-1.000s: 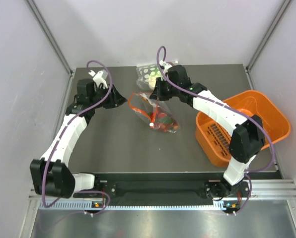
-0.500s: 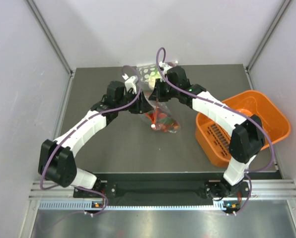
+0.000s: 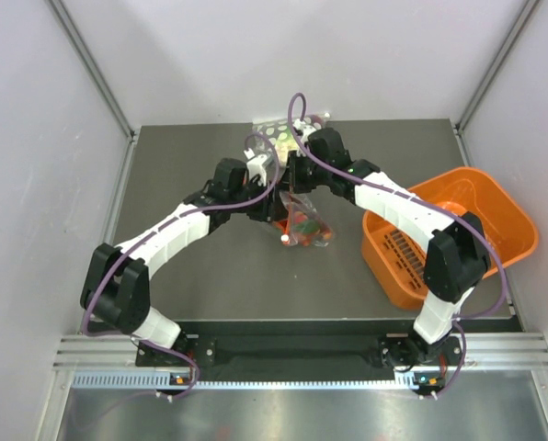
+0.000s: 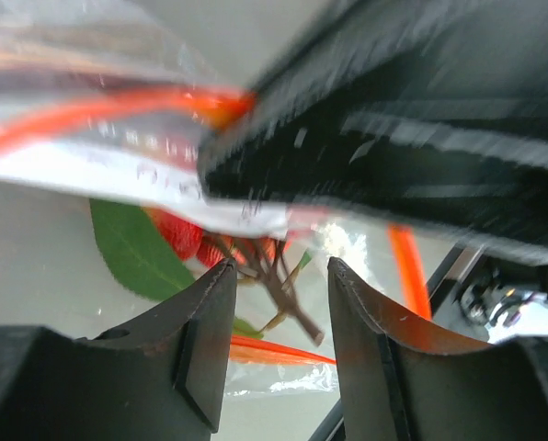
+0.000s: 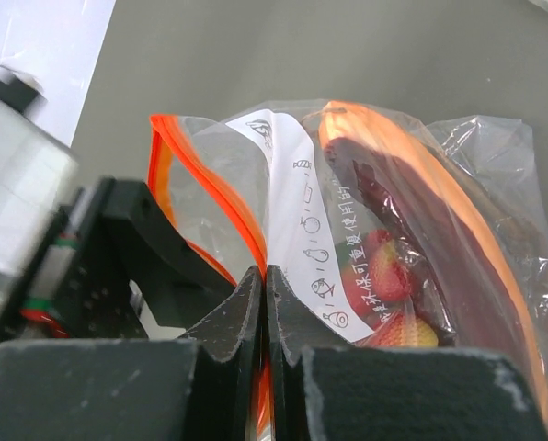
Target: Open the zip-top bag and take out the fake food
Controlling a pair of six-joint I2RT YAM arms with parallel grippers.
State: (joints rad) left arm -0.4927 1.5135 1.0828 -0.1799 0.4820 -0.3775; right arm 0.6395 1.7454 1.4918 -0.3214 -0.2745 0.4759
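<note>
The zip-top bag [image 3: 303, 226] sits mid-table, its mouth lifted. In the right wrist view the bag [image 5: 412, 175] shows its orange zip strip and white label. The fake food [image 5: 384, 276], red berries and a dark piece, lies inside. My right gripper [image 5: 265, 280] is shut on the bag's edge by the zip strip, and it also shows in the top view [image 3: 293, 182]. My left gripper [image 4: 279, 303] is open, close against the bag, with berries and a green leaf [image 4: 131, 253] just beyond its fingertips. From above, the left gripper [image 3: 272, 200] is at the bag's left side.
An orange basket [image 3: 495, 213] stands at the right edge of the table. A second bag with green-and-white spotted contents [image 3: 276, 136] lies at the back, just behind both grippers. Grey walls close in the table on three sides.
My left arm has swung from the table's left side rightward to the bag. My right gripper has kept hold of the bag, which has bunched up narrower.
</note>
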